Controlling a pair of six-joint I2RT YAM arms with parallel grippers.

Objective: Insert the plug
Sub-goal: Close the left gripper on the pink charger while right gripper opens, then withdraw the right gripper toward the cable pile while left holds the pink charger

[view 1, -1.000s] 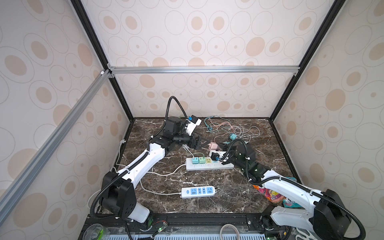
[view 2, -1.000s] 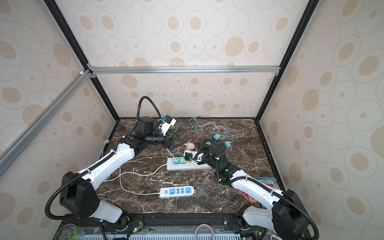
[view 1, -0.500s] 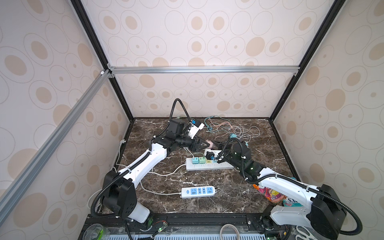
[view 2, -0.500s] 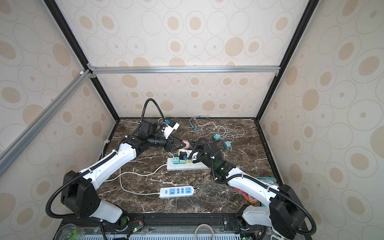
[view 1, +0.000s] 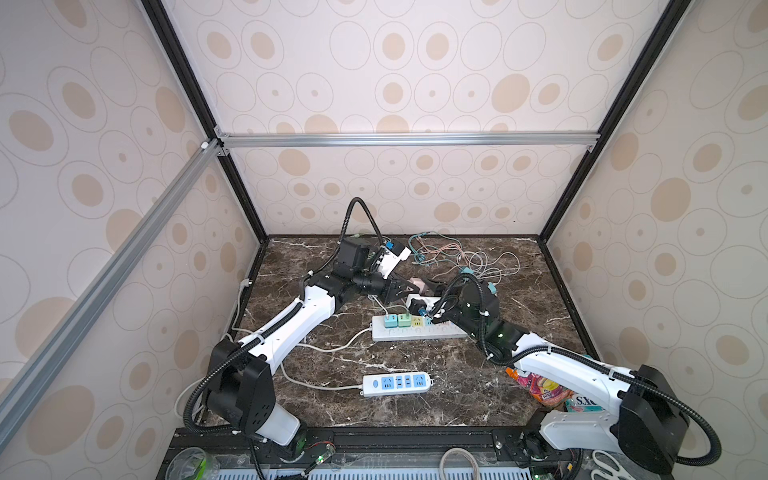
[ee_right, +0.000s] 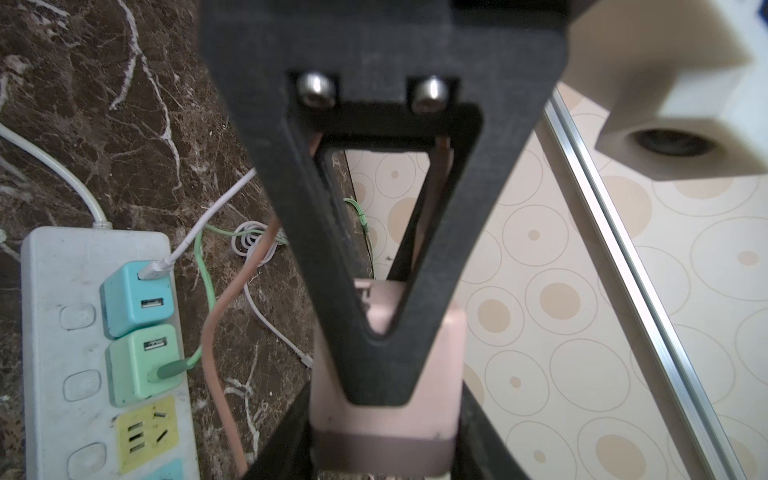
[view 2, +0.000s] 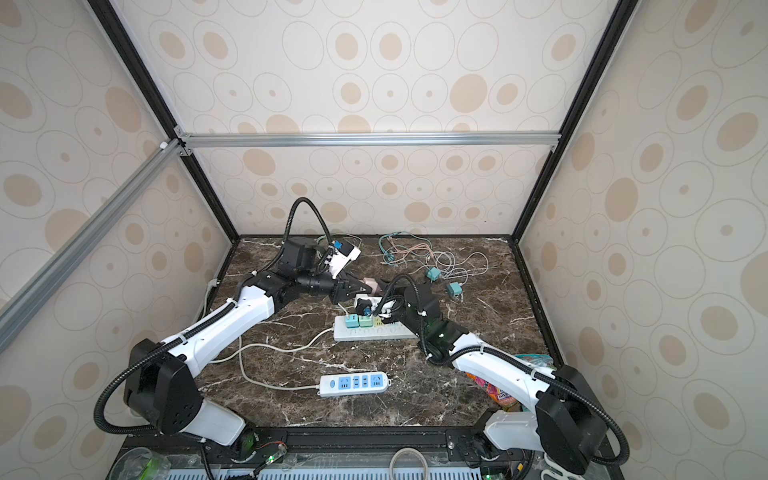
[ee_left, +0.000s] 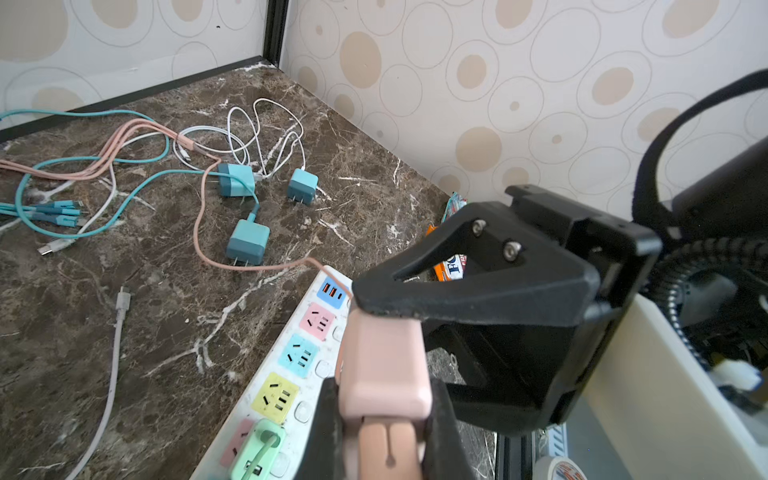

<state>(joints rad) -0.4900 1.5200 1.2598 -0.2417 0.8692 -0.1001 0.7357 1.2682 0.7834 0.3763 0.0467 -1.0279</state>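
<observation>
The pink plug [ee_left: 384,365] is clamped in the partly closed left tool [ee_left: 386,436] and gripped by the partly closed right tool [ee_right: 386,332], beside the power strip [ee_right: 54,257], uninserted.

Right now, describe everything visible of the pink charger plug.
The pink charger plug is a rounded cube of smooth plastic, with a darker band at one end; its prongs are hidden. Both grippers hold it near the white power strip, not inserted: the right gripper clamps its body, the left gripper holds the end away from the band. A pink cable runs toward it.
</observation>
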